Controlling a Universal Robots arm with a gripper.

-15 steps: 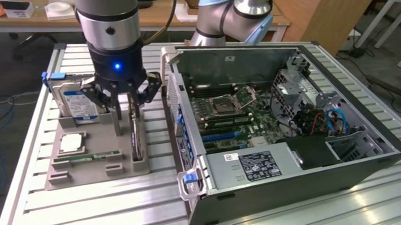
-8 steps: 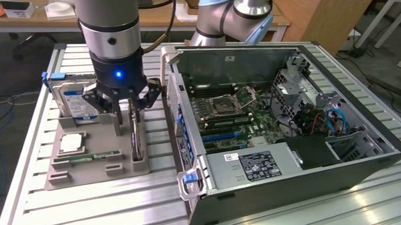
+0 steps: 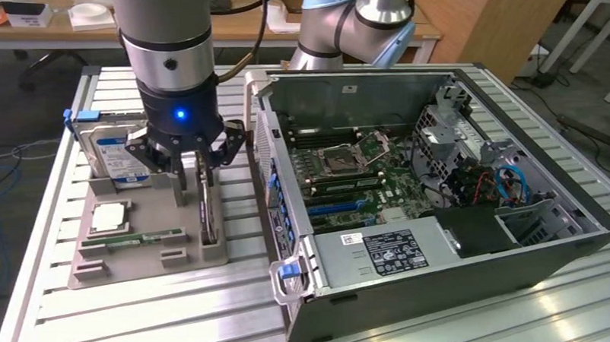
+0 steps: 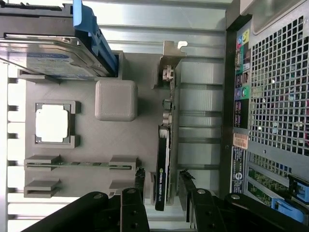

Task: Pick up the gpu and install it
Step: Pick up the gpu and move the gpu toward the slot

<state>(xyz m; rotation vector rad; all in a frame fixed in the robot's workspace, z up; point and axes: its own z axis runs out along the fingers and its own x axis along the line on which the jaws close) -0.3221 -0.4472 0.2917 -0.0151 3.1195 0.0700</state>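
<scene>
The gpu (image 4: 163, 159), a thin dark card with a silvery bracket at one end, stands on its edge in a slot of the grey holder tray (image 4: 116, 145). In the exterior view the gpu (image 3: 211, 217) sits at the tray's side nearest the computer case. My gripper (image 4: 162, 186) is open and hangs just over the card's end away from the bracket, one finger (image 4: 140, 181) on each side with a gap to the card. From the exterior view, the gripper (image 3: 195, 178) points straight down over the tray (image 3: 151, 211).
The tray also holds a hard drive with a blue label (image 3: 118, 153), a processor chip (image 3: 108, 219) and a green memory stick (image 3: 130, 241). The open computer case (image 3: 437, 191) lies close on the exterior view's right, its motherboard (image 3: 356, 180) exposed. Everything rests on a slatted metal table (image 3: 127, 309).
</scene>
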